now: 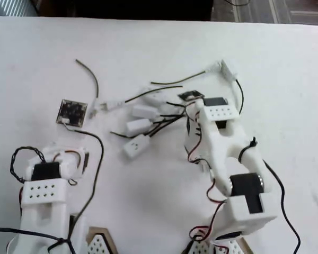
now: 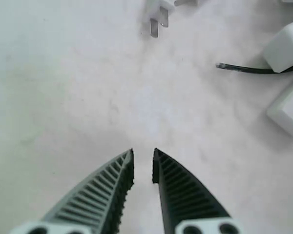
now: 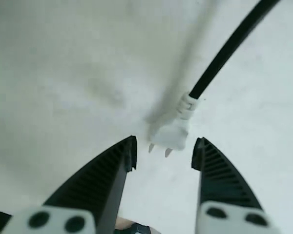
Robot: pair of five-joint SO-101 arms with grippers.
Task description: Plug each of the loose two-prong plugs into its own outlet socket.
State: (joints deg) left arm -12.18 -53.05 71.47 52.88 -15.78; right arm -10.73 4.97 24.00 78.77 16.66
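Hanging over the white table (image 1: pixel 32 63), the right gripper (image 3: pixel 165 141) has its jaws spread wide. A small white two-prong plug (image 3: pixel 172 132) sits in the gap btwn them, prongs toward the wrist camera. Neither finger seems to touch it, so it's not gripped. Its black cable (image 3: pixel 234 44) runs off away from the arm.

The left gripper (image 2: pixel 143 152) is down at the near-left corner, approx. closed w/ just a thin slit btwn the tips and nothing held, bare table under it. Ahead of it lies a second plug (image 2: pixel 158 19), prongs pointing back toward that gripper.

Most of the white outlet sockets (image 1: pixel 138 126) are bunched mid-table, btwn the two arms, dark wires trailing from them. None of these has a plug in it as far as I can see. A third plug (image 1: pixel 225 69) is already in a socket at the far side beyond the right arm. A small circuit board (image 1: pixel 71 112) sits left of the second plug.
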